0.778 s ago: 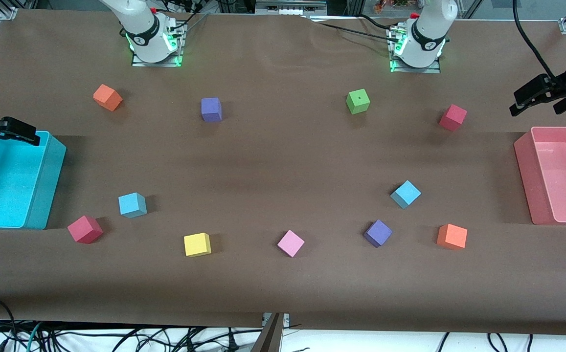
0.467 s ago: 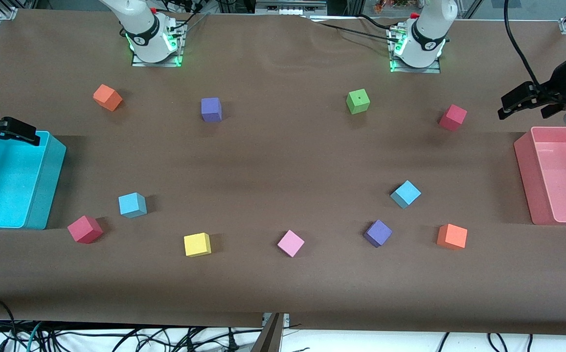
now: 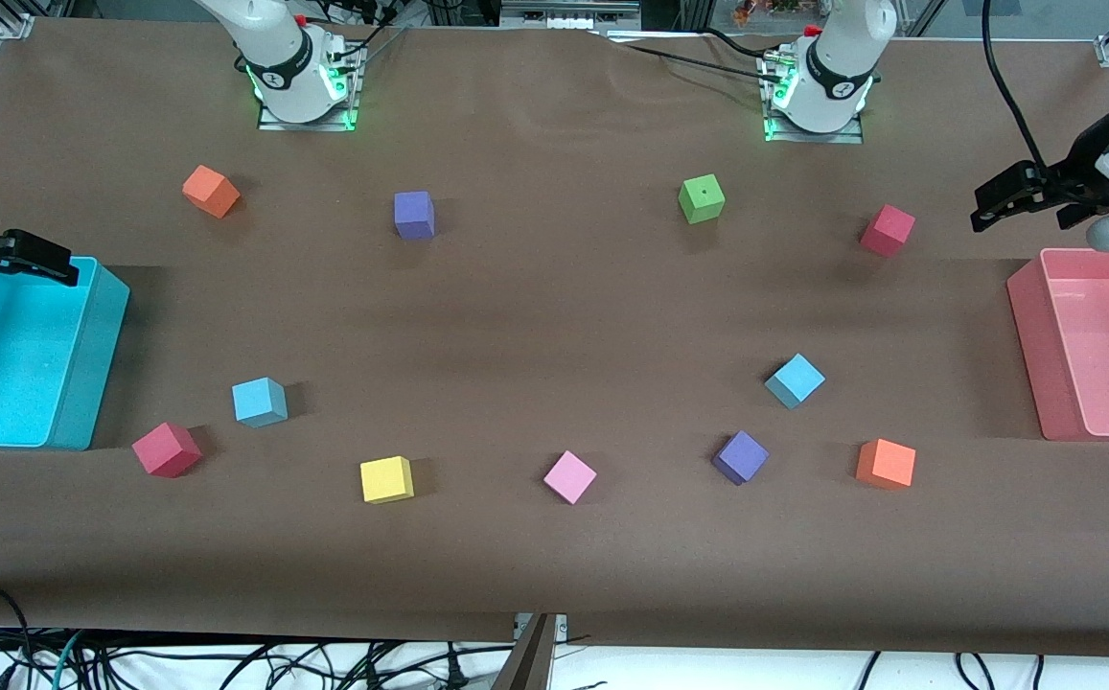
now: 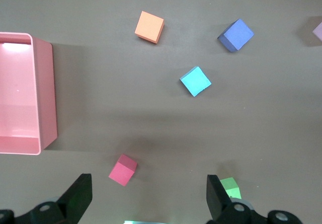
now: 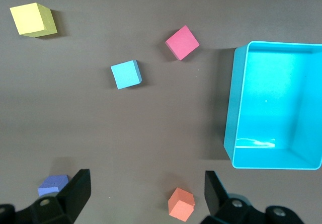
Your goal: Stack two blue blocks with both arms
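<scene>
Two blue blocks lie apart on the table: one blue block near the cyan bin, the other blue block toward the pink bin. The left gripper, fingers wide apart, hangs above the table beside the pink bin; the right gripper, also wide, hangs over the cyan bin.

Two blue blocks sit well apart on the brown tabletop: one blue block near the cyan bin, the other blue block toward the pink bin. The left hand hangs over the tabletop beside the pink bin; the right hand is over the cyan bin's rim.
</scene>
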